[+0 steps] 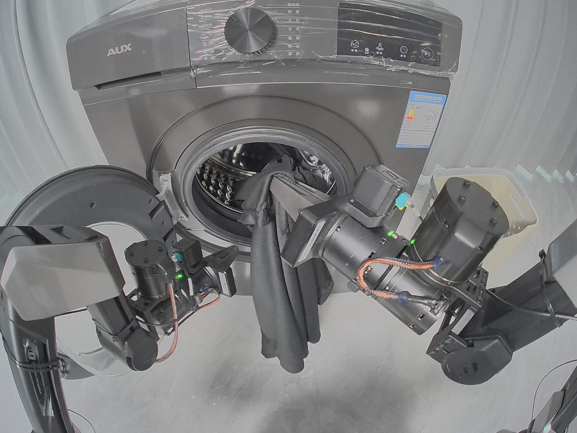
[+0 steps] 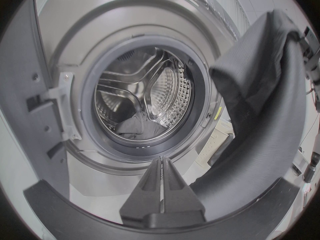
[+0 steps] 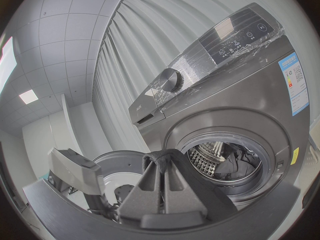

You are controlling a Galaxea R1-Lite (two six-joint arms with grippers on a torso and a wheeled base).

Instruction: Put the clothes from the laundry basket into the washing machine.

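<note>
My right gripper (image 1: 277,180) clamped on black garment (image 1: 282,296) at washing machine (image 1: 138,121) mouth — cloth hangs down front. My left gripper (image 2: 162,162) pressed together, empty, low before drum (image 2: 168,84) — dark clothes (image 2: 140,128) inside.

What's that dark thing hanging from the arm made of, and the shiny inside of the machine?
The dark garment looks like soft knit fabric, matte black: it droops in folds from the right gripper and shows fine ribbing in the left wrist view. The drum looks like polished stainless steel: mirror-bright, with punched holes and pressed ridges.
</note>
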